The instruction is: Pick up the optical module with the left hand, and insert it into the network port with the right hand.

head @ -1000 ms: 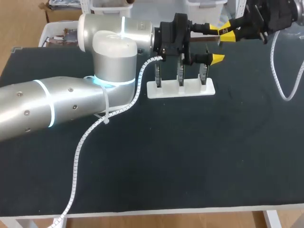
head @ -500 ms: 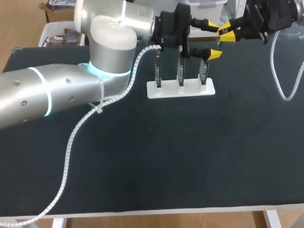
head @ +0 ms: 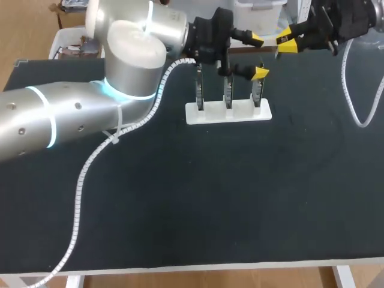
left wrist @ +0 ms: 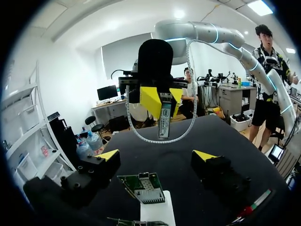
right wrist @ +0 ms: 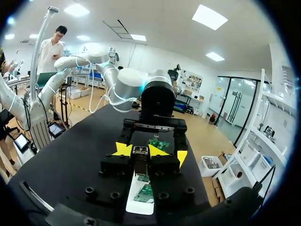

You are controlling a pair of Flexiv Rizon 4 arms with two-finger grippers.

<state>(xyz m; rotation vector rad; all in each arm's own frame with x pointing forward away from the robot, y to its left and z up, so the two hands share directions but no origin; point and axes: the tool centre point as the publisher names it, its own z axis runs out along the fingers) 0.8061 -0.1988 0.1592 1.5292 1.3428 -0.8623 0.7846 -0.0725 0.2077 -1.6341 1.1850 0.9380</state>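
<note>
Optical module (left wrist: 163, 117) in right claw's (left wrist: 163, 100) grip, apart from wide-spread left claw (left wrist: 156, 156).

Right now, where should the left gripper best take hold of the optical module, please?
Its free end: the optical module is a slim bar sticking out of the right gripper, which is shut on the other end. The open left gripper should probably come end-on, a finger on each long side.

legible text: none | optical module (left wrist: 163, 120): print too small to read
</note>
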